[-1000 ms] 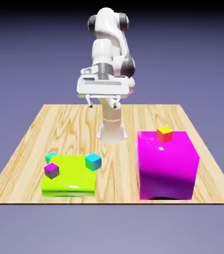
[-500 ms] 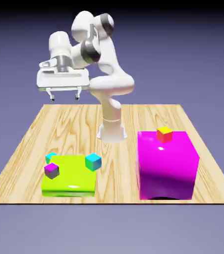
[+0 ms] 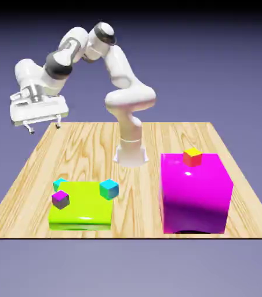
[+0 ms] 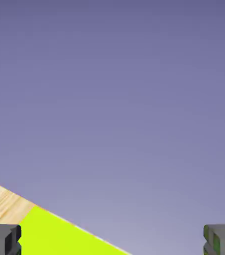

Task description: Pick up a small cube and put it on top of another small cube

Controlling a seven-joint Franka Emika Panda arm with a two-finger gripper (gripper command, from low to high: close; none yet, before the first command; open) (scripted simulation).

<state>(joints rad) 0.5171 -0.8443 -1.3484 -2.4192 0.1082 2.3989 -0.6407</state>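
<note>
The small cube (image 3: 109, 188), cyan on top with darker teal sides, sits on the lime slab (image 3: 81, 210) near its far right corner. A brighter cyan cube (image 3: 58, 184) shows at the slab's far left corner, and a purple-topped grey cube (image 3: 60, 199) stands on the slab's left side. My gripper (image 3: 43, 126) hangs high over the table's far left corner, well away from the cubes, open and empty. In the hand view the gripper (image 4: 112, 242) is wide open; only a corner of the lime slab (image 4: 59, 234), a strip of the wooden table and the backdrop show between its fingertips (image 4: 2, 239).
A large magenta block (image 3: 196, 194) stands on the exterior view's right with a small orange-and-yellow cube (image 3: 192, 156) on its top. The robot's base (image 3: 130, 152) rises at the wooden table's (image 3: 87, 151) far middle.
The arm has swung toward the exterior view's left, carrying the gripper from over the table's far middle to its far left corner. The jaws stayed open. No cube has moved.
</note>
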